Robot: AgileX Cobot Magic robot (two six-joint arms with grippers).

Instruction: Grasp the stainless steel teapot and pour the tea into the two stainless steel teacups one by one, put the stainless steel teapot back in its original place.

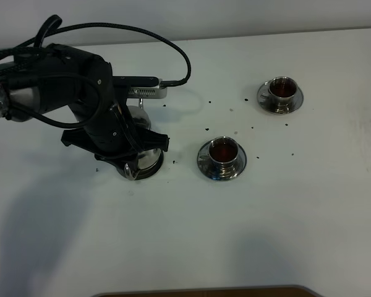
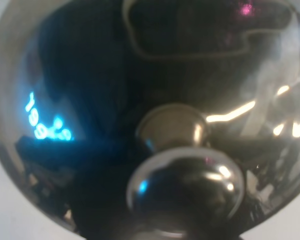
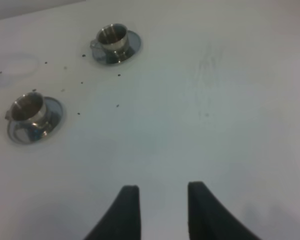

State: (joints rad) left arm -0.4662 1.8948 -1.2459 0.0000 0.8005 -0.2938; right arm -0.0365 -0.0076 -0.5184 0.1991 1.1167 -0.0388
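Teapot (image 1: 142, 162): on the left part of the tabletop (image 1: 284, 216), mostly hidden under the left arm (image 1: 80, 93) in the high view; only a shiny lower edge and a loop of its handle show past the black housing.
Teapot, left wrist view: the domed lid (image 2: 90, 100) fills the frame, with its round knob (image 2: 185, 192) close to the lens; reflections of the arm and a blue glow lie on the steel.
Coaster: whether the teapot stands on a disc cannot be told; the arm covers part of its base.
Left pincer (image 1: 127, 151): down at the teapot, its fingers hidden by the arm's own body in the high view and out of the wrist view; whether it is clenched on the pot or released cannot be told.
Near cup (image 1: 222, 150): upright on its saucer (image 1: 221, 170), just right of the teapot, holding dark reddish tea.
Far cup (image 1: 282, 89): upright on its saucer (image 1: 280, 105), farther back and to the right, well apart from the near cup, also holding dark tea.
Cups, right wrist view: both show with handles and saucers, one (image 3: 28, 108) nearer the camera than the other (image 3: 113, 36).
Specks (image 1: 207, 129): small dark flecks lie scattered on the tabletop between and around the cups.
Right pincer (image 3: 162, 210): released, its two dark fingers (image 3: 125, 210) apart with bare tabletop between them, holding nothing; not seen in the high view.
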